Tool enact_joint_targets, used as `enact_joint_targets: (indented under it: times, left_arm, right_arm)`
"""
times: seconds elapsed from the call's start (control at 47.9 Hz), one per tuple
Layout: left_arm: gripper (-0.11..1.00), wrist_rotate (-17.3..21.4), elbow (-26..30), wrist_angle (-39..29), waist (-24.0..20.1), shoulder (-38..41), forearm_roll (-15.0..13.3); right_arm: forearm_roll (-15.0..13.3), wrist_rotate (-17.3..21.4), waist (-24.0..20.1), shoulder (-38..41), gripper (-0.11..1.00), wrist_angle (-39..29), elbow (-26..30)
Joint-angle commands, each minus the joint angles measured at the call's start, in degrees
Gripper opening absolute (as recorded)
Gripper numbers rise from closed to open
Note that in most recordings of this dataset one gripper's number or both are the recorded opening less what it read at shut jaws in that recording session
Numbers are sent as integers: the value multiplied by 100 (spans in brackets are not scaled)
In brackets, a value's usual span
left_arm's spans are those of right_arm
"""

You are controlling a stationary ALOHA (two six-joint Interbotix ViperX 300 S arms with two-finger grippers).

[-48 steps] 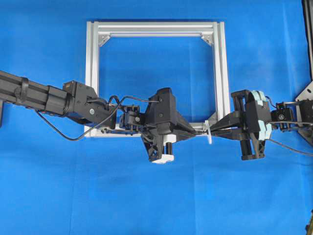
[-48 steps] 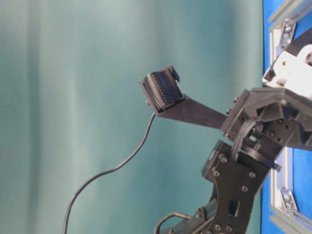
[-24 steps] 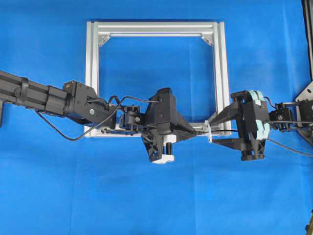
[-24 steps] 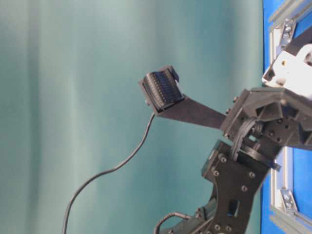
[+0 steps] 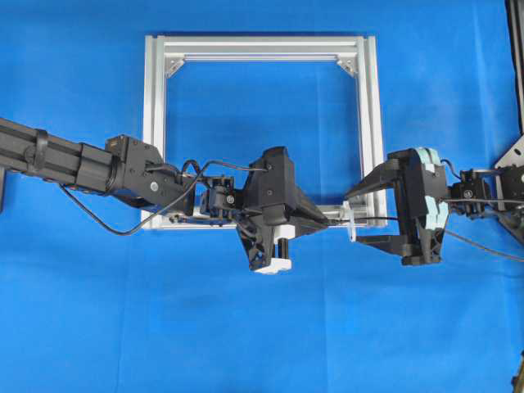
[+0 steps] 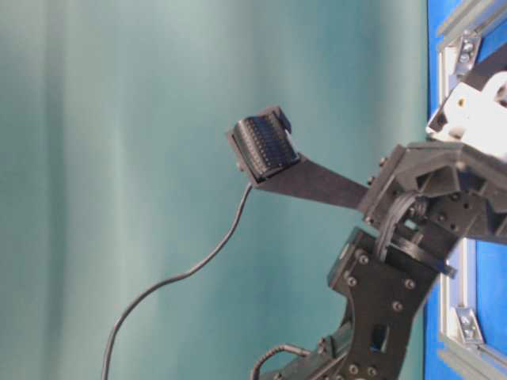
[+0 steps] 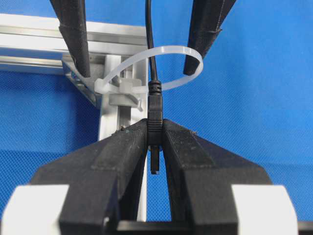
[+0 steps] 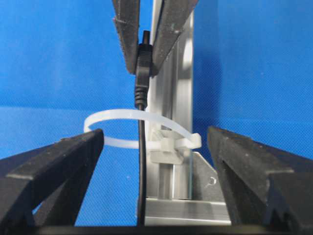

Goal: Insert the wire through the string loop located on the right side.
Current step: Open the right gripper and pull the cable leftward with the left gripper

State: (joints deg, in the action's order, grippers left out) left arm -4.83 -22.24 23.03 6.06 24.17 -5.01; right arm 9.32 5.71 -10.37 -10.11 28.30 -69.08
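The wire (image 7: 149,44) runs through the string loop (image 7: 168,51) at the silver frame (image 5: 368,123)'s lower right corner. My left gripper (image 7: 155,147) pinches its plug; my right gripper (image 8: 151,161) gapes wide, holding nothing. Blue cloth (image 5: 262,327) underneath, teal backdrop (image 6: 119,158) behind.

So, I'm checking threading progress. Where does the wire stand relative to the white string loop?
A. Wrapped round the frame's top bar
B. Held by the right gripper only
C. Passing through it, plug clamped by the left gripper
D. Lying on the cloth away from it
C: the wire runs through the string loop, its plug pinched in the left gripper; the right gripper stands open.
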Motion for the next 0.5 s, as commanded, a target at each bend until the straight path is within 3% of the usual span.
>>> enact_joint_targets:
  times: [0.0, 0.209, 0.48]
  left_arm:
    - [8, -9, 35, 18, 0, -149, 9]
    - [8, -9, -580, 35, 0, -554, 18]
    - [8, 0, -2118, 237, 0, -1767, 18]
  right_arm:
    - [9, -9, -18, -26, 90, 26, 79]
    - [9, -18, -18, -26, 89, 18, 88]
    - [9, -35, -9, -26, 89, 18, 88]
